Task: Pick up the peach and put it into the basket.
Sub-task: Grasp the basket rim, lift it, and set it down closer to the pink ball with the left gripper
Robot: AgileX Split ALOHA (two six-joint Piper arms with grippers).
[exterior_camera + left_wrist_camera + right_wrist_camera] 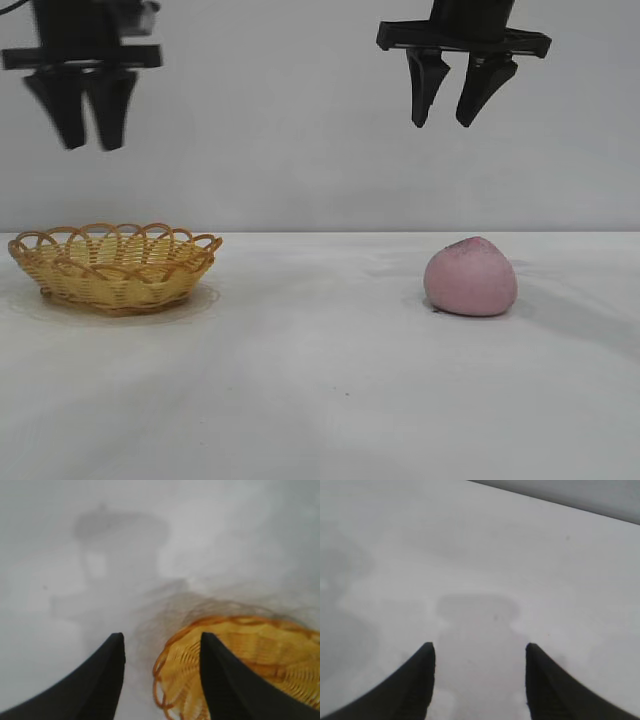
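Fingers of the left gripper and right gripper are hanging parted and empty, left above the yellow-tan woven wicker basket, right above the dusty-pink rounded peach sitting on the white desk.

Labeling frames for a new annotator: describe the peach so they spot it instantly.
On the white table, look to the right side, below the right gripper. The peach is a dusty-pink rounded lump with a small tip, unlike the woven yellow basket at left.
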